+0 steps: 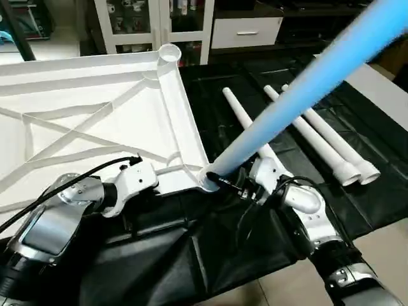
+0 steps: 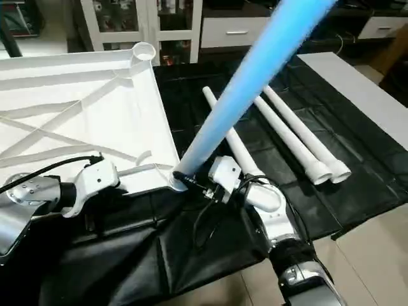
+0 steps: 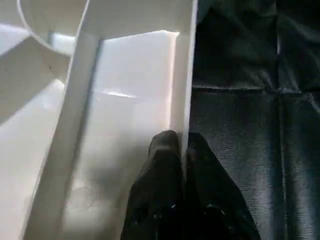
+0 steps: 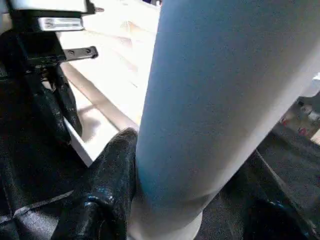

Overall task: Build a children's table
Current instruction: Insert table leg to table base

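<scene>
The white table top (image 1: 95, 121) lies upside down on a black cloth, its diagonal ribs facing up and a round socket (image 1: 169, 53) at the far corner. My left gripper (image 3: 181, 145) is shut on the top's rim (image 3: 182, 75) close to the near right corner, one finger on each side of the wall. My right gripper (image 1: 239, 187) is shut on a white leg (image 1: 306, 83). This leg rises steeply toward the camera, and its lower end sits at the near right corner socket (image 1: 207, 178). Three more legs (image 1: 331, 137) lie on the cloth to the right.
The black cloth (image 1: 210, 255) covers the work surface down to its front edge, with tiled floor (image 1: 382, 248) beyond. A white glass-door cabinet (image 1: 134, 19) and a drawer unit (image 1: 245, 30) stand at the back. A white panel (image 1: 382, 89) lies at the far right.
</scene>
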Robot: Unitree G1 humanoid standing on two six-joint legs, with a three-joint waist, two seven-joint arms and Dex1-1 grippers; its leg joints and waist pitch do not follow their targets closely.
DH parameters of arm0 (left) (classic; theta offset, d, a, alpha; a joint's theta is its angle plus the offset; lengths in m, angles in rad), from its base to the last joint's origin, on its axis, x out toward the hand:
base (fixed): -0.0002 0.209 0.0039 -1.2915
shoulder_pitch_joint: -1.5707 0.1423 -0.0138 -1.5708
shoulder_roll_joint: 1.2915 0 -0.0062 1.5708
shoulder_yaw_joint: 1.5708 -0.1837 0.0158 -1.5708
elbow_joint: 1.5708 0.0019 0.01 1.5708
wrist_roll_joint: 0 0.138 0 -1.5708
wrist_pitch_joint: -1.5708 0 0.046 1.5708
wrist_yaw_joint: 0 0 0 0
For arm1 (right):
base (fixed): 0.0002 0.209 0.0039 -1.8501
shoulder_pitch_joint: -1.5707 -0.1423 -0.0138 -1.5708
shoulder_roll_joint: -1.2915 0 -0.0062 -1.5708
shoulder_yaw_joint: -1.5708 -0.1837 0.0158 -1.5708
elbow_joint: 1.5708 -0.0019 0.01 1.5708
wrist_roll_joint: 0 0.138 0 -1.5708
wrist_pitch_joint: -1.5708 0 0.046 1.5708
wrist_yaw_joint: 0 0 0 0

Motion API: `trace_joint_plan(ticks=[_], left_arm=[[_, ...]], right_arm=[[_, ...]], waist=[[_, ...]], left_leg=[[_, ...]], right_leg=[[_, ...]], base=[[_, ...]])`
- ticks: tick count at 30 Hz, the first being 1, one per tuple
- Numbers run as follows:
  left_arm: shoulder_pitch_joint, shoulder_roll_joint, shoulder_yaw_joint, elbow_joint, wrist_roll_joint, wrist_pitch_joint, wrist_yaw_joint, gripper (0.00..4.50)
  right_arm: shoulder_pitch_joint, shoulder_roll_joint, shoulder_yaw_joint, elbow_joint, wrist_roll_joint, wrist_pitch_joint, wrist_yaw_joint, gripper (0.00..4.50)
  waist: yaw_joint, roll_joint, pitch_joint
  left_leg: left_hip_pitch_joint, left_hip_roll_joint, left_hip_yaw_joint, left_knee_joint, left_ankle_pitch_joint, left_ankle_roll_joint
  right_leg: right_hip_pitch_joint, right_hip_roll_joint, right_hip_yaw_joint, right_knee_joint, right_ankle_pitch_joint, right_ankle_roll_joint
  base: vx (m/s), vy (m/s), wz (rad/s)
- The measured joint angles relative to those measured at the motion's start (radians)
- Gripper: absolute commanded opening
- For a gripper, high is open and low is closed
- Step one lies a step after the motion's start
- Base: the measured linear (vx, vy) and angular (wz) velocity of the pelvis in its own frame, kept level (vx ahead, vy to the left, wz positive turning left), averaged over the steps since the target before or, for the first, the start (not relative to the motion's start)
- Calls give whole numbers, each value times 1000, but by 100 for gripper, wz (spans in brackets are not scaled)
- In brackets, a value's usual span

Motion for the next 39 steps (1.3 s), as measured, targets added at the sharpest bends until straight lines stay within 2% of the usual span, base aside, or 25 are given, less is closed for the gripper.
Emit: trace_joint_plan(ticks=[5, 10, 12, 14, 17, 19, 26, 29, 35, 39], left_arm=[[7, -7, -15, 0, 4, -35, 3, 3], [14, -14, -34, -18, -6, -43, 2, 3], [16, -15, -36, -23, -6, -43, 2, 3], [20, -14, -39, -26, -6, -43, 2, 3], [26, -6, -50, -41, -6, -43, 1, 3], [26, -5, -50, -42, -6, -43, 1, 3], [23, -4, -51, -51, -6, -45, 1, 3], [23, -4, -51, -51, -6, -45, 2, 3], [20, -6, -57, -49, 3, -45, 4, 3], [19, -13, -63, -32, 7, -60, 12, 3]], right_arm=[[-55, 1, -29, 9, 62, 183, 48, 187], [-96, -8, -53, 17, 93, 301, 92, 187], [-116, -28, -59, 17, 105, 373, 123, 187], [-128, -40, -61, 17, 107, 431, 152, 187], [-134, -56, -60, 17, 108, 469, 187, 187], [-135, -57, -60, 17, 111, 475, 189, 187], [-115, -46, -116, 13, 156, 522, 188, 187], [-115, -45, -116, 12, 156, 525, 188, 187], [-120, -61, -65, -5, 103, 465, 185, 187], [-133, -71, -42, -5, 70, 457, 185, 187]], waist=[[5, 0, 0], [17, 4, 4], [20, 2, 6], [24, 1, 6], [29, -1, 6], [32, -3, 6], [38, -7, 11], [40, -7, 11], [42, -8, 11], [45, -8, 10]], left_leg=[[0, 1, 0, 2, 2, 3], [-2, 1, 1, 13, 2, 8], [-4, 2, 1, 15, 0, 10], [0, 5, 1, 17, 0, 10], [0, 8, 3, 19, 1, 8], [0, 10, 4, 19, 1, 8], [0, 10, 7, 21, 2, 8], [0, 11, 7, 22, 2, 8], [0, 11, 7, 25, 1, 8], [1, 11, 7, 26, 1, 8]], right_leg=[[-1, 0, 0, 1, 0, 0], [-3, 0, 2, 11, -1, -2], [-3, 0, 1, 13, -2, -3], [-3, 2, 0, 15, -2, -3], [-2, 4, 0, 16, -2, -3], [-2, 6, -1, 17, -2, -3], [-3, 6, 0, 19, -2, -3], [-4, 6, 0, 21, -2, -3], [-4, 6, 0, 27, -4, -7], [-2, 6, 1, 31, -5, -8]], base=[[0, 0, 0], [0, 0, 0], [0, 0, 0], [0, 0, 0], [0, 0, 0], [0, 0, 0], [0, 0, 0], [0, 0, 0], [0, 0, 0], [0, 0, 0]])
